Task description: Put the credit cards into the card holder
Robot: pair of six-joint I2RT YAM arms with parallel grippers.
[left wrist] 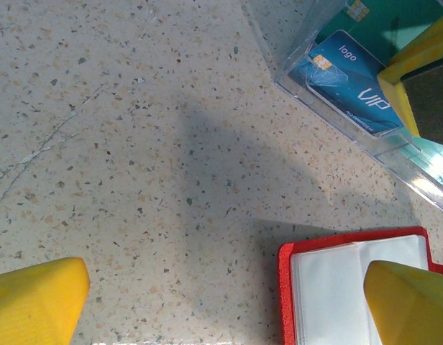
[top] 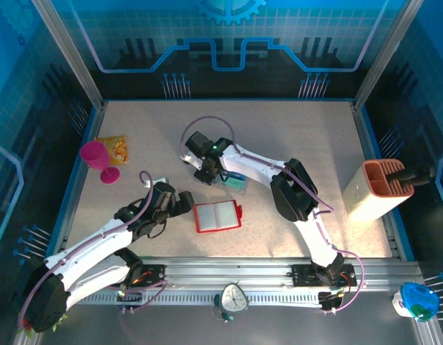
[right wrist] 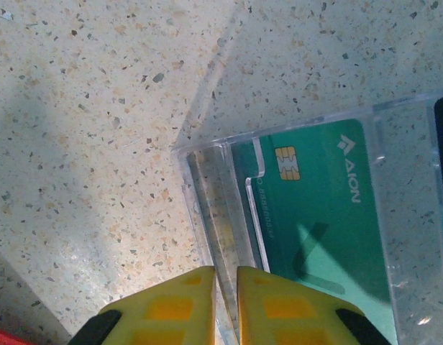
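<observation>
Here, on the far left of the speckled desk, a pink cup stands just beside a yellow-orange packet. Nearer the front edge, the left hand hovers low over the desk, pointing toward the card holder. In its wrist view the left hand is spread wide, its yellow fingers far apart with nothing between them. One finger sits over the holder's corner.

The card holder lies open and flat, with a red border around pale clear pockets, near the middle of the desk. Just behind it sits a clear case holding the credit cards. From the left wrist a blue card shows through the case's clear wall. From the right wrist a green card with a gold chip lies flat inside it.

The right hand reaches down at the case's left end. Its fingers are drawn nearly together, leaving only a thin slit. The right hand has the case's left wall running into that slit. It may be pinching that wall or a card's edge; I cannot tell which.

Well apart at the right edge, an orange-brown organizer stands upright.
</observation>
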